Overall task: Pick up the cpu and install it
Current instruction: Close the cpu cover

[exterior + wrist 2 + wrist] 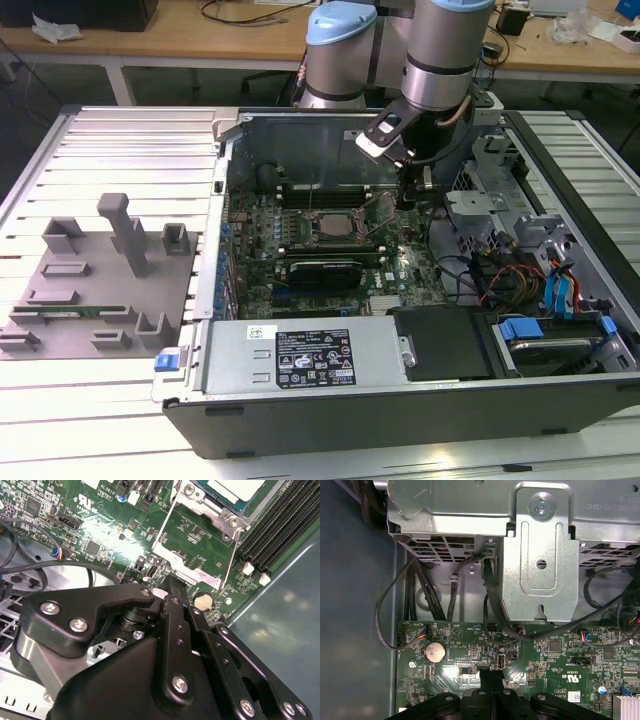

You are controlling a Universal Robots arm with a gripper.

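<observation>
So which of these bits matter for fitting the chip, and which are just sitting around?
Part of the job:
- cpu, lying in its socket
- hinged metal socket frame, swung open
- tool, close to that frame

Just lying about:
- grey holder tray
- green memory stick on it
- coin battery

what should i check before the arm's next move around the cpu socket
1. cpu in its socket: ok, its silver top shows inside the frame.
2. cpu seated flat and aligned: cannot tell.
3. Load plate closed over the cpu: not ok, it is swung open toward the gripper.
4. Gripper free of parts: ok, the fingers look shut with nothing between them.
5. Gripper tip clear of the motherboard: cannot tell; it sits low, beside the coin cell battery.
</observation>
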